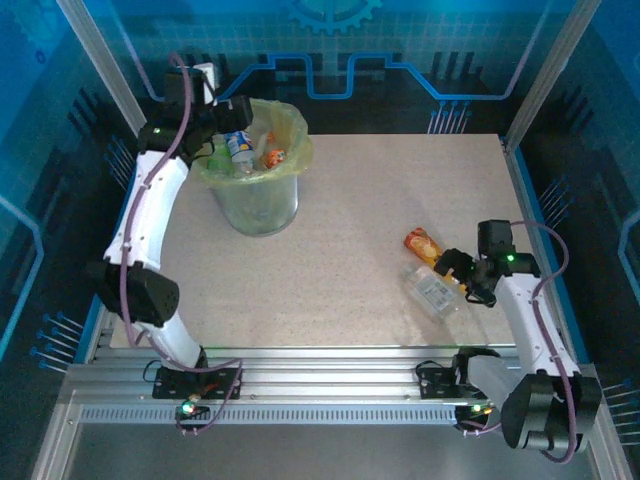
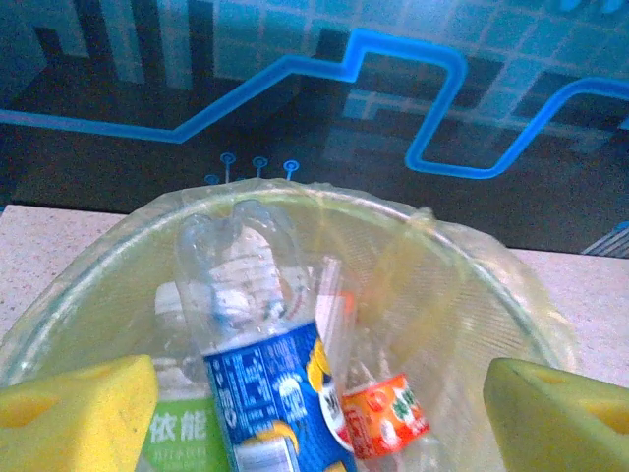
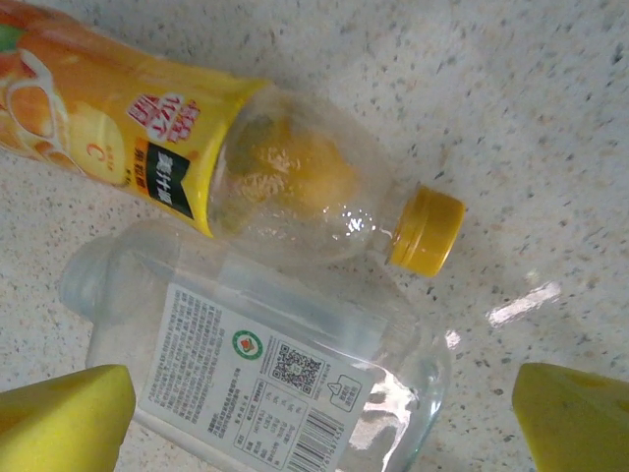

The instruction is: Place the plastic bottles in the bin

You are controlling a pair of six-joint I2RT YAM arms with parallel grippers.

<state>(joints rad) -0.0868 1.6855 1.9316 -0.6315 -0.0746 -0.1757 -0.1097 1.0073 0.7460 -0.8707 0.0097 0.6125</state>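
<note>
A: Entry one, the bin (image 1: pixel 262 208)?
B: Round, pale green-grey, with a yellow-green bag folded over the rim. It stands at the far left of the surface (image 1: pixel 360 200).

A: Contents?
B: Three plastic bottles are counted from the left wrist view. The blue-labelled bottle (image 2: pixel 265 379) is uppermost, its clear end pointing toward the far wall. The green-labelled bottle (image 2: pixel 182 431) is just beside it, on the left of that view. The orange-labelled bottle (image 2: pixel 385 418) is on the right. Whether more lie beneath, cannot tell.

A: Left end effector (image 2: pixel 314 433)?
B: Above the bin's left rim, jaws spread wide. The yellow pads (image 2: pixel 74 413) stand clear of the blue-labelled bottle on both sides. Nothing gripped.

A: Bottles outside the bin?
B: Two, at the right of the surface, both lying flat. One is the orange juice bottle (image 3: pixel 147 108), with its yellow cap (image 3: pixel 428 228) on. The other is the clear bottle (image 3: pixel 265 364) with a white printed label, right alongside it and nearer the arm bases.

A: Right end effector (image 3: pixel 319 423)?
B: Low over that pair, jaws fully spread. The clear bottle lies partly between its pads. Holding nothing.
</note>
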